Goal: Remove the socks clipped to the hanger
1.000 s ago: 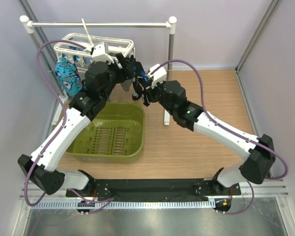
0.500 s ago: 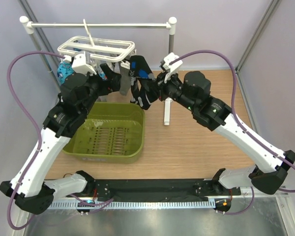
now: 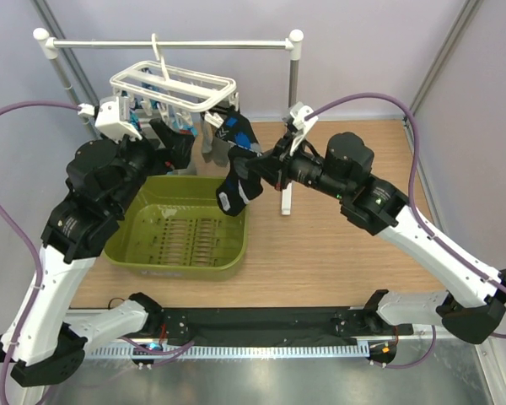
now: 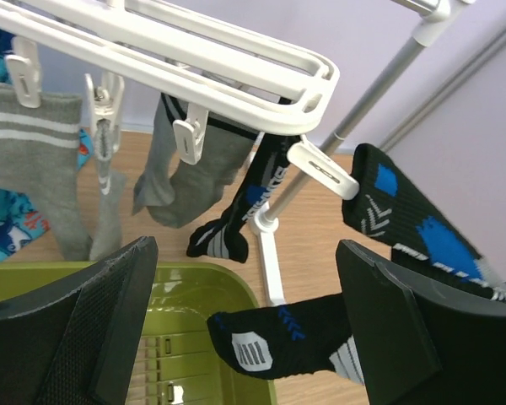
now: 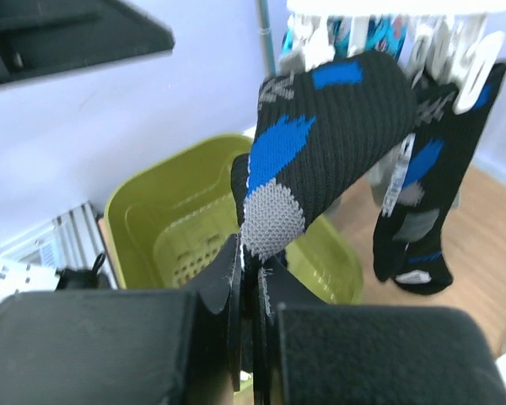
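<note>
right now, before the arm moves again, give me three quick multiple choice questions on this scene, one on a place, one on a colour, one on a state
1. The green basket stands
A. on the left half of the table
B. on the right half
C. hung from the rail

2. The sock in the right gripper is
A. grey with a striped cuff
B. black with blue and white marks
C. plain red

3. The left gripper is
A. shut on a grey sock
B. shut on the basket rim
C. open, gripping nothing

Answers:
1 A: the top view shows it left of centre.
2 B: the right wrist view shows black knit with blue patches.
3 C: the left wrist view shows its fingers wide apart and touching nothing.
</note>
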